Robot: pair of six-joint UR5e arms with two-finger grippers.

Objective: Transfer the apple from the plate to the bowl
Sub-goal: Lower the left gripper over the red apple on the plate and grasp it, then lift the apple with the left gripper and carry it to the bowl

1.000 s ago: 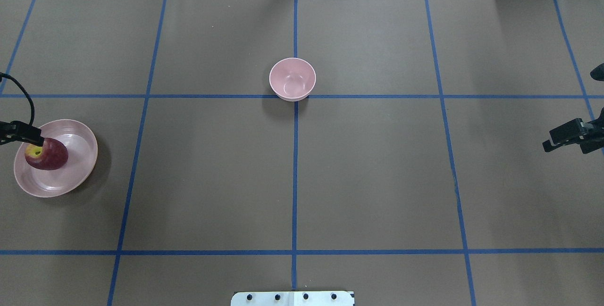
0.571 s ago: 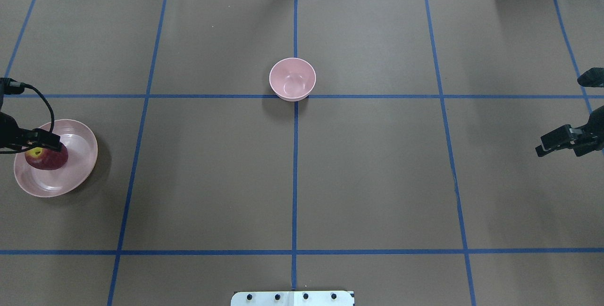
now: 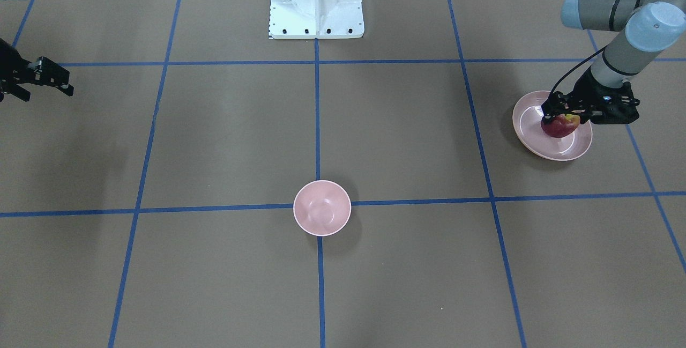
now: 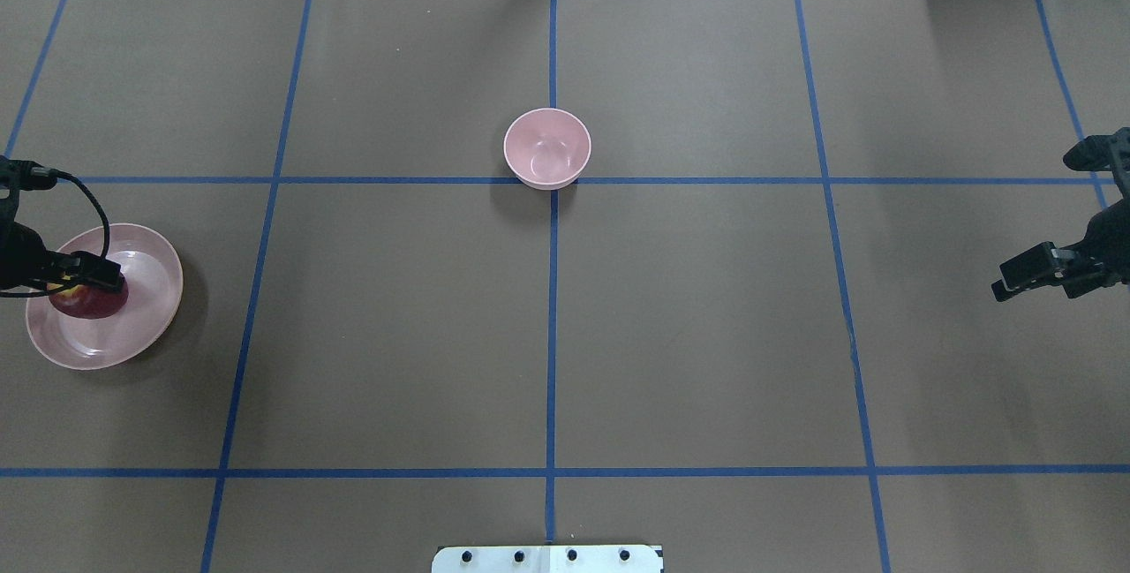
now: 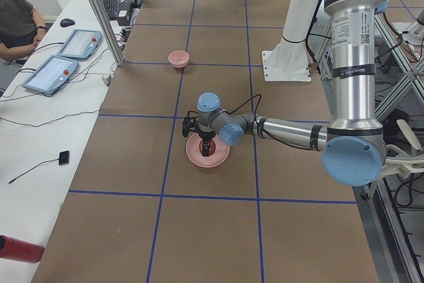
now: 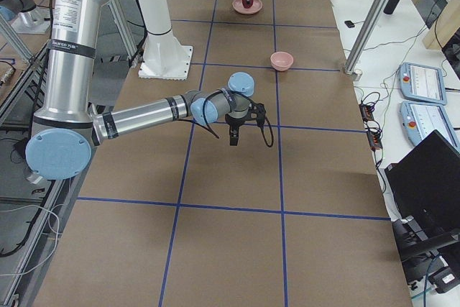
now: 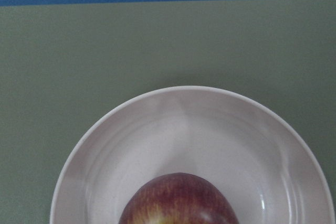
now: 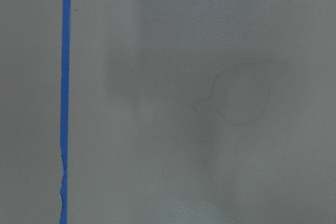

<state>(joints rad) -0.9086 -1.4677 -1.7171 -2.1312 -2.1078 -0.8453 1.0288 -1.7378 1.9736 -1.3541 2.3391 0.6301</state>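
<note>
- The dark red apple [image 3: 559, 128] sits on the pink plate [image 3: 557, 150], well apart from the bowl [image 3: 321, 208].
- The left gripper [image 3: 563, 115] is low over the apple; its grip is unclear.
- The right gripper [image 4: 1015, 277] has its jaws parted and holds nothing.

Bright even overhead light, soft shadows beside the bowl [image 4: 547, 149] and plate [image 4: 141, 326], wrist views soft, greyish

Place: robot lab for sure, nobody's kitchen
Table: huge, covered in brown paper [image 4: 706, 335] with a blue tape grid [image 4: 551, 335]
Robots: two big industrial arms [image 5: 351, 64] on a white pedestal [image 3: 316, 5]
Side bench: control tablets [image 5: 50, 74], keyboard [image 5: 110, 3], cables [image 5: 40, 120], a seated person [image 5: 16, 21]
Other side: laptop [image 6: 431, 185], metal posts [image 6: 374, 19]
</note>
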